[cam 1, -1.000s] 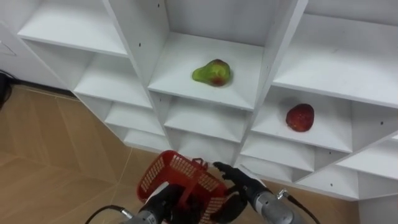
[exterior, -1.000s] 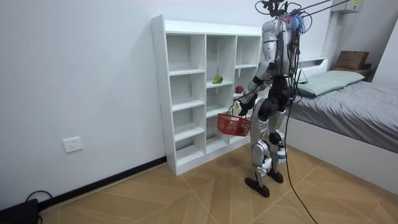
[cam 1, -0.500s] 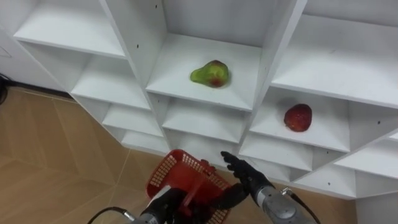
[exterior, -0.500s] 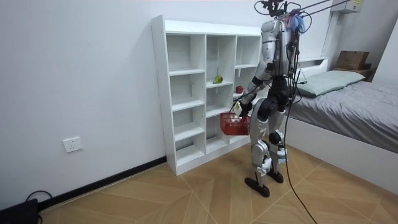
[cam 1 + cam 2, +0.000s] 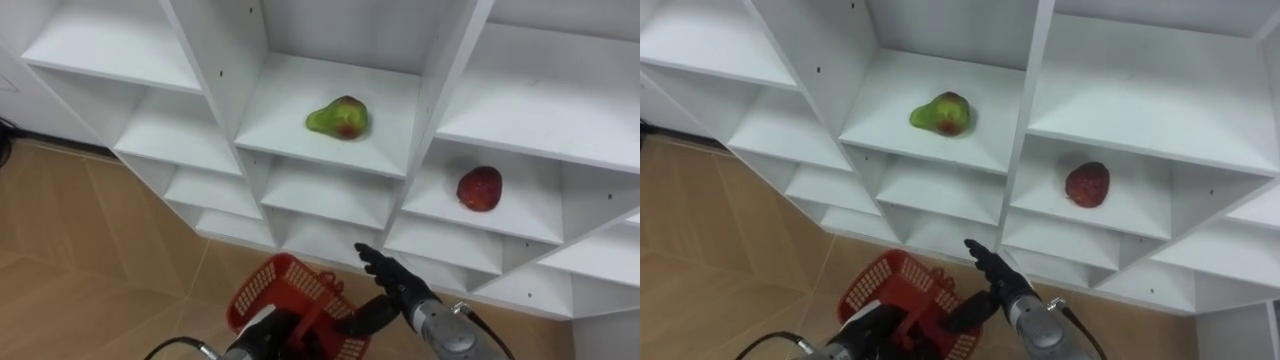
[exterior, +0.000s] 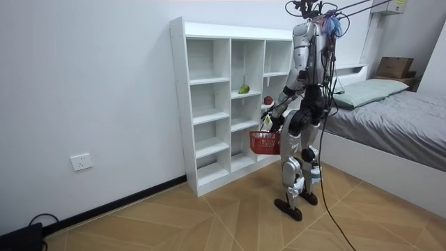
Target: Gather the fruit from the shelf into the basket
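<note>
Nearest the camera, the left hand (image 5: 268, 335) is gripping the red basket (image 5: 262, 283), its fingers curling round the handle so that the basket is hanging low in front of the robot, mouth upward and apparently with no fruit in it, probably held there so that a picked fruit can be dropped straight in. Just beside it, the right hand (image 5: 392, 280) is reaching forward with its fingers spread and straight, holding nothing and pointing up toward the shelves, which looks like the start of a reach for a fruit. Beyond the hands, the wooden floor (image 5: 80, 230) is running up to the foot of the white closet (image 5: 225, 60), and the robot is standing close before it, as the room view shows. Farther off, the red apple (image 5: 480, 188) is sitting alone in a compartment of the right-hand column, above the right hand. Farthest and one level higher, the green pear (image 5: 338, 117) is lying on its side in the middle column's compartment, well apart from either hand.
</note>
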Controlling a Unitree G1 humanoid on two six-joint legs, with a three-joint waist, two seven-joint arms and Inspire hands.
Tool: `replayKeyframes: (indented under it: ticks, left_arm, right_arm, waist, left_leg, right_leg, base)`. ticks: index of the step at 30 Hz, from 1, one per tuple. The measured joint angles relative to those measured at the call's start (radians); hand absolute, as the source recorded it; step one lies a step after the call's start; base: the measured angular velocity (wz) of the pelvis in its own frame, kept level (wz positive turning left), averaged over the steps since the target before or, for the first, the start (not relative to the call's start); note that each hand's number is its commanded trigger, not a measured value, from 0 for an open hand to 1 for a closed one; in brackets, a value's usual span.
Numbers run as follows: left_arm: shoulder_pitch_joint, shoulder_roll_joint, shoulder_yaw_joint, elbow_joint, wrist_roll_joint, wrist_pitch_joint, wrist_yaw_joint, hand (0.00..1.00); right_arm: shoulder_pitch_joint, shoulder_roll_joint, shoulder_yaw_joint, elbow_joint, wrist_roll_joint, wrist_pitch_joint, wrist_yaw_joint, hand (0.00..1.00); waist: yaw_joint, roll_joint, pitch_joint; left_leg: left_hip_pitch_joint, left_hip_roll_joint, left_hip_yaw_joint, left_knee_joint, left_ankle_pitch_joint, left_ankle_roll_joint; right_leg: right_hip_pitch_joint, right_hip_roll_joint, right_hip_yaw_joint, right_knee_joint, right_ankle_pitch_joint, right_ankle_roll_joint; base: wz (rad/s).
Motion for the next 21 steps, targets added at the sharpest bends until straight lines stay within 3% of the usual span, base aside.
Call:
replayKeyframes:
  ticks: [10,11,17,21]
  left_arm:
    - [0.010,0.003,0.013,0.000,0.001,0.000,0.018,1.00]
    - [0.016,0.007,0.019,0.000,0.001,0.000,0.017,1.00]
    - [0.048,0.033,0.052,0.000,-0.043,0.000,0.009,1.00]
    - [0.053,0.045,0.057,0.000,-0.055,0.000,0.009,1.00]
  right_arm:
    - [0.044,-0.023,-0.002,-0.096,-0.059,0.000,0.032,0.00]
    - [0.058,-0.027,-0.002,-0.118,-0.060,0.000,0.038,0.00]
    - [0.113,-0.057,-0.003,-0.198,-0.082,0.000,0.059,0.00]
    - [0.131,-0.082,-0.003,-0.285,-0.114,0.001,0.077,0.00]
  waist:
    - [-0.018,-0.001,-0.0016]
    - [-0.019,-0.004,-0.0086]
    - [-0.027,-0.026,-0.0207]
    - [-0.024,-0.029,-0.0207]
  left_leg:
    - [0.031,0.000,0.001,-0.002,0.000,0.000]
    - [0.036,0.000,0.002,-0.005,0.000,0.000]
    - [0.108,-0.001,0.007,-0.031,0.000,0.000]
    - [0.139,0.000,0.009,-0.046,0.000,0.000]
  right_leg:
    - [0.031,0.000,0.002,-0.002,-0.001,0.001]
    - [0.034,0.000,0.003,-0.003,-0.002,0.001]
    - [0.113,0.003,0.006,-0.030,-0.004,0.005]
    - [0.138,0.007,0.017,-0.040,-0.004,0.006]
  base:
    - [0.00]
    - [-0.03]
    - [0.00]
    - [-0.03]
